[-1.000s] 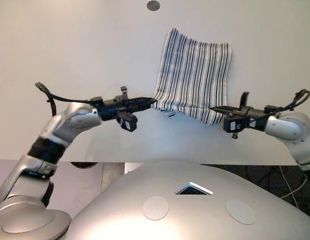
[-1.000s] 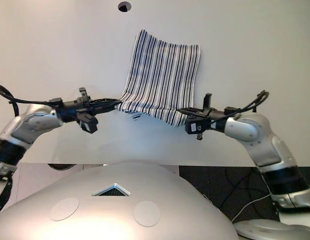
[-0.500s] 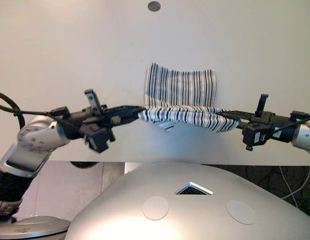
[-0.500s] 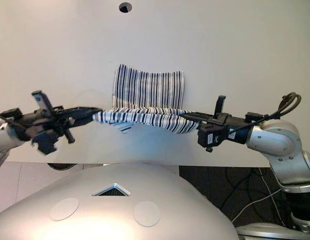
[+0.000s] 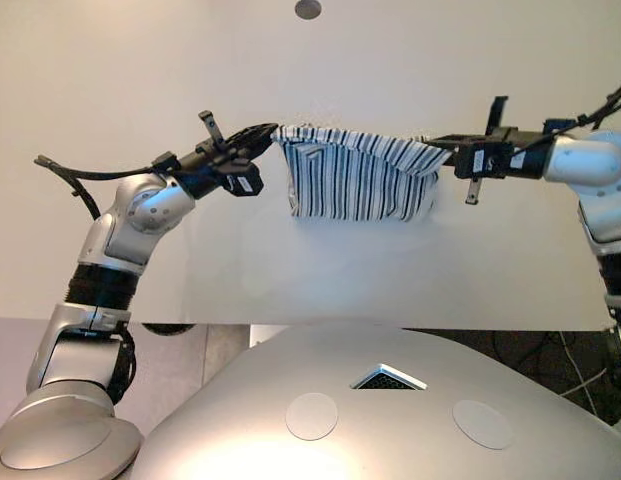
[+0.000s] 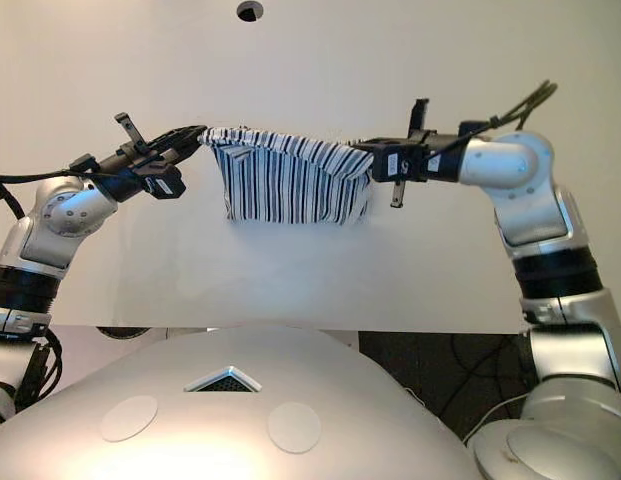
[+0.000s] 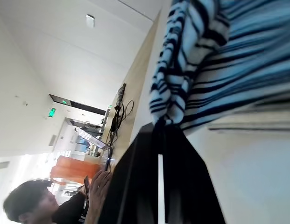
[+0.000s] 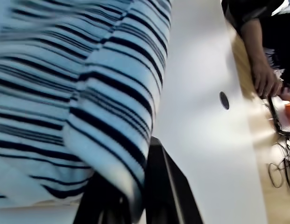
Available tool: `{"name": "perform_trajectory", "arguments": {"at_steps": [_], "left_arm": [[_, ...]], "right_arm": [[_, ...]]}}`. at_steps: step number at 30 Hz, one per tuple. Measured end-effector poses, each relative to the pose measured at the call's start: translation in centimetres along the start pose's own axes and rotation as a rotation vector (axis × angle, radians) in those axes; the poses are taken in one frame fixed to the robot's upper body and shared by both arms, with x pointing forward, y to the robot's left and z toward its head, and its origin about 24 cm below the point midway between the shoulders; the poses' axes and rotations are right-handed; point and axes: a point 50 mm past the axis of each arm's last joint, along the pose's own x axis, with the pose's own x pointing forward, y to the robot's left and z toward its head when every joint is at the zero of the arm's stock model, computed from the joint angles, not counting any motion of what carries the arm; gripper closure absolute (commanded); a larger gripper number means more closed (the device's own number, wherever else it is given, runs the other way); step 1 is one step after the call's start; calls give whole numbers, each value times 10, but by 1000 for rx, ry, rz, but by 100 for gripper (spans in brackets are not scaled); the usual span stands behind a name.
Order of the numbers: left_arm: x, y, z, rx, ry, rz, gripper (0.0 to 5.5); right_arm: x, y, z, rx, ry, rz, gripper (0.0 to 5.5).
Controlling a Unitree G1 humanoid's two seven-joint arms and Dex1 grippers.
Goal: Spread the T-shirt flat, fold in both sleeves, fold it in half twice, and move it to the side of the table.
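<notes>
The T-shirt (image 5: 355,180) hangs as a striped sling above the white table (image 5: 290,270), its lower fold apparently resting on the surface. The left gripper (image 5: 272,132) pinches one upper corner and the right gripper (image 5: 437,150) pinches the other. This looks like a halving fold. To do it well, both arms should travel together at equal height with the held edge taut, then lay it squarely on the opposite edge before releasing.

Tips of the left jaws and right jaws are buried in bunched corners of the T-shirt (image 5: 355,180). Between them, its folds hide the sleeves. Close to either jaws, the wrist views cut the blurred cloth off.
</notes>
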Motion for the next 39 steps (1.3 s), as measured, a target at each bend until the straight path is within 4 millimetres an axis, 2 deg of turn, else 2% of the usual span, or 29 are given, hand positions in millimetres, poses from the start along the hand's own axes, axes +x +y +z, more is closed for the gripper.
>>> {"name": "perform_trajectory", "arguments": {"at_steps": [3, 7, 11, 13, 16, 18, 20, 22, 25, 29, 32, 34, 37, 39], "left_arm": [[-2, -9, -11, -1, 55, -36, 471], [0, -17, -14, 18, 57, -74, 411], [1, -17, -19, 20, 69, -37, 350], [5, -15, -20, 5, 68, 11, 316], [8, -17, -19, -34, 64, 46, 316], [8, -17, -18, -47, 60, 61, 316], [9, -18, -17, -62, 56, 75, 316], [8, -18, -15, -86, 50, 100, 316], [10, -18, -12, -100, 37, 116, 316], [9, -2, -7, -161, -1, 261, 316], [6, 24, 1, -287, -82, 502, 316], [5, 31, 9, -366, -140, 603, 316], [2, 26, 13, -441, -162, 644, 316], [3, 28, 17, -463, -187, 669, 316]], "right_arm": [[7, 9, -18, 55, 62, 48, 441], [19, 15, -25, 80, 61, 24, 373], [25, 15, -28, 124, 26, -51, 365], [24, 9, -28, 236, -58, -151, 365], [10, -11, -48, 471, -68, -390, 365], [1, -26, -60, 568, -32, -506, 365], [-1, -28, -71, 631, 26, -568, 365], [2, -23, -79, 662, 83, -581, 365], [8, -23, -76, 667, 75, -593, 365], [17, -33, -50, 592, -57, -595, 365], [25, -42, -11, 604, -366, -536, 365], [32, -42, 7, 617, -518, -467, 365], [49, -29, 8, 569, -449, -324, 365], [64, -18, -2, 539, -325, -247, 365]]}}
